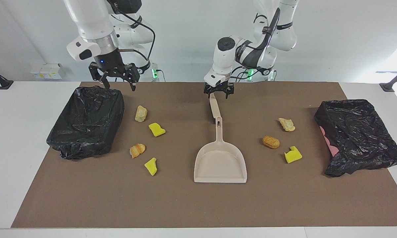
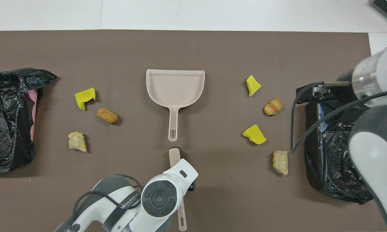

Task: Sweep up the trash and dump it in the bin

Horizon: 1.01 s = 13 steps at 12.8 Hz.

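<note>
Left claw (image 1: 218,93) spread above brush handle (image 1: 214,105)

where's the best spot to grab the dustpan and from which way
Probably the dustpan's slim straight handle, taken from above with the pincer's fingers either side of its width. It lies flat on the mat, pointing toward the robots, with the brush just past its tip; the wide scoop is likely too broad.

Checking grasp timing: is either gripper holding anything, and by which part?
Nothing is held. The left gripper, open, is over the brush handle; the right gripper, open, hangs by a bin.
</note>
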Each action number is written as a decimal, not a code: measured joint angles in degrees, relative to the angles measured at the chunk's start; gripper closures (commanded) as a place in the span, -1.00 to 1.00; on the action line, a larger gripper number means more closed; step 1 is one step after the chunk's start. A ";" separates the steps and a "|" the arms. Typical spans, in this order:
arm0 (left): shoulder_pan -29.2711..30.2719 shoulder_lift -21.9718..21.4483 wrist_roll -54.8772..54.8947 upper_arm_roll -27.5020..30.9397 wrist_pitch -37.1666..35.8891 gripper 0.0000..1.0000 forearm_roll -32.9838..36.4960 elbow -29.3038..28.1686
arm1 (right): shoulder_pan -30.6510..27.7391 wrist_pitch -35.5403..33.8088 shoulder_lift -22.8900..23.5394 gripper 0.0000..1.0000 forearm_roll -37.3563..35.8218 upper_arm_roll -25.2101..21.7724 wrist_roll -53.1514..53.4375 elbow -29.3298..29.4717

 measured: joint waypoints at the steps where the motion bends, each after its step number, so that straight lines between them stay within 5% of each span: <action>1: -0.64 0.54 -0.29 0.06 0.33 -1.00 0.00 -0.14 | 1.72 1.24 2.04 -1.00 0.01 0.02 1.66 0.05; 6: -3.02 0.53 -3.15 0.06 0.31 -1.00 0.00 -0.86 | 12.04 10.84 12.72 -1.00 -0.02 0.17 14.91 2.80; 9: -5.01 0.42 -7.75 0.04 -0.33 -0.50 0.00 -0.90 | 16.47 15.84 21.26 -1.00 -0.04 0.13 20.09 8.59; 13: -5.84 0.15 -8.51 0.07 -1.93 -0.28 0.00 -0.89 | 20.91 21.29 30.79 -1.00 -0.04 0.14 24.07 14.64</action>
